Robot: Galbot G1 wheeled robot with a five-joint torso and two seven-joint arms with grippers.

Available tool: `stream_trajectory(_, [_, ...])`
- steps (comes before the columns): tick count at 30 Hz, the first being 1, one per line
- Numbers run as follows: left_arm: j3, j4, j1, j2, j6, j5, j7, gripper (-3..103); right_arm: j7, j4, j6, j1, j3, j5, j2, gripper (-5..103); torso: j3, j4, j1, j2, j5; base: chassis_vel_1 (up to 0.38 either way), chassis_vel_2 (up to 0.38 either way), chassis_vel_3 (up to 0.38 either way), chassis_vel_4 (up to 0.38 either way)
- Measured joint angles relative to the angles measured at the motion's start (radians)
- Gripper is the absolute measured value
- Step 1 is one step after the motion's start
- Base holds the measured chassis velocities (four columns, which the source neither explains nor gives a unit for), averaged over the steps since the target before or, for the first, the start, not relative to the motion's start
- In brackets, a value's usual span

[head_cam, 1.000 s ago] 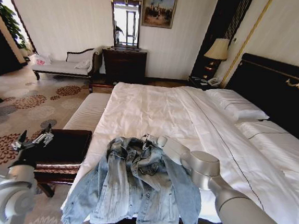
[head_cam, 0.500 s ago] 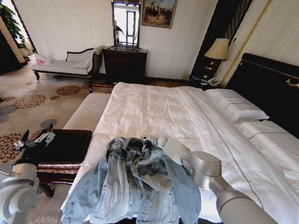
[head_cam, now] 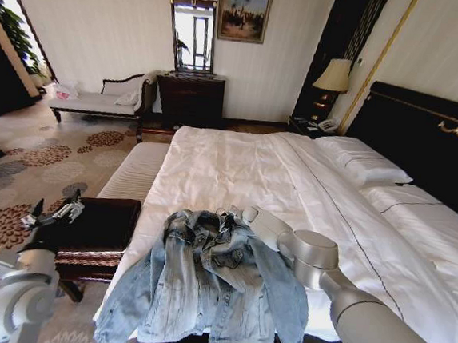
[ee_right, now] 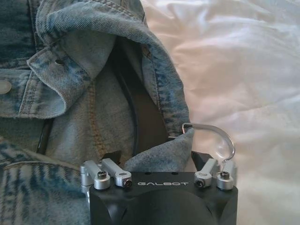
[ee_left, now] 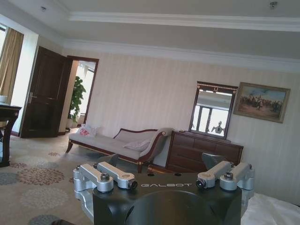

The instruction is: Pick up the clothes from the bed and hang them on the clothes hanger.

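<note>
The clothes (head_cam: pixel 203 286), a faded light-blue denim jacket, lie spread over the foot corner of the bed (head_cam: pixel 238 164), with the hem hanging off the edge. My right gripper (head_cam: pixel 227 217) is at the collar. In the right wrist view it (ee_right: pixel 155 158) is open, its fingers either side of a collar fold (ee_right: pixel 159 154). The black clothes hanger (ee_right: pixel 143 117) lies inside the jacket (ee_right: pixel 70 93), and its metal hook (ee_right: pixel 213 131) pokes out over the white quilt. My left gripper (head_cam: pixel 51 212) hangs open in the air left of the bed, and the left wrist view shows it (ee_left: pixel 161 161) holding nothing.
A dark wooden bench (head_cam: pixel 100 224) and a white padded bench (head_cam: pixel 137 171) stand along the bed's left side. Against the far wall are a chaise (head_cam: pixel 99 102) and a dresser (head_cam: pixel 189 100). The black headboard (head_cam: pixel 425 132) and a lamp (head_cam: pixel 332 75) are on the right. Patterned carpet lies to the left.
My left arm has shifted slightly. The right gripper stays at the jacket collar and the jacket has not moved.
</note>
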Motion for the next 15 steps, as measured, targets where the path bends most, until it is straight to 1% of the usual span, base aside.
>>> stream_trajectory(1, [-0.001, 0.0, 0.0, 0.0, 0.0, 0.0, 0.0, 100, -0.004, -0.002, 0.002, 0.0, 0.0, -0.001, 0.0, 79, 0.0, 0.0, 0.0, 0.0, 0.0, 0.0, 0.0, 0.0, 0.0])
stream_trajectory(3, [-0.001, 0.0, 0.001, 0.0, 0.0, 0.0, 0.0, 100, -0.009, -0.003, 0.003, -0.001, 0.001, -0.003, 0.0, 79, 0.0, 0.0, 0.0, 0.0, 0.0, 0.0, 0.0, 0.0, 0.0])
stream_trajectory(4, [-0.001, 0.0, 0.001, 0.0, 0.0, -0.001, 0.0, 100, -0.015, -0.006, 0.005, -0.002, 0.002, -0.007, -0.001, 68, 0.0, 0.0, 0.0, 0.0, 0.0, 0.0, 0.0, 0.0, 0.0])
stream_trajectory(5, [-0.001, 0.0, 0.001, -0.001, 0.0, -0.001, 0.0, 100, -0.017, -0.007, 0.007, -0.002, 0.003, -0.009, -0.001, 68, 0.0, 0.0, 0.0, 0.0, 0.0, 0.0, 0.0, 0.0, 0.0])
stream_trajectory(8, [-0.001, -0.002, 0.002, -0.002, 0.0, -0.001, 0.0, 100, -0.018, -0.008, 0.013, -0.003, 0.007, -0.011, -0.002, 51, 0.0, -0.0001, 0.0, 0.0, 0.0, 0.0, 0.0, 0.0, 0.0])
stream_trajectory(10, [-0.001, -0.003, 0.002, -0.003, -0.001, -0.001, 0.0, 100, -0.016, -0.008, 0.016, -0.003, 0.008, -0.012, -0.002, 51, 0.0, -0.0001, 0.0, 0.0, -0.0001, 0.0, 0.0, 0.0, 0.0])
stream_trajectory(12, [-0.001, -0.005, 0.003, -0.005, -0.001, 0.0, 0.0, 100, -0.009, -0.007, 0.022, -0.003, 0.01, -0.015, -0.003, 44, 0.0, -0.0002, 0.0, 0.0, -0.0001, 0.0, 0.0, 0.0, 0.0])
stream_trajectory(13, [0.0, -0.007, 0.003, -0.007, 0.0, 0.0, 0.0, 100, 0.0, -0.005, 0.027, -0.002, 0.011, -0.018, -0.004, 39, 0.0, -0.0002, 0.0, 0.0, -0.0002, 0.0, 0.0, 0.0, 0.0])
stream_trajectory(15, [0.001, -0.008, 0.003, -0.008, 0.0, 0.0, 0.0, 100, 0.004, -0.004, 0.03, -0.002, 0.012, -0.02, -0.005, 39, 0.0, -0.0002, 0.0, 0.0, -0.0001, 0.0, 0.0, 0.0, 0.0])
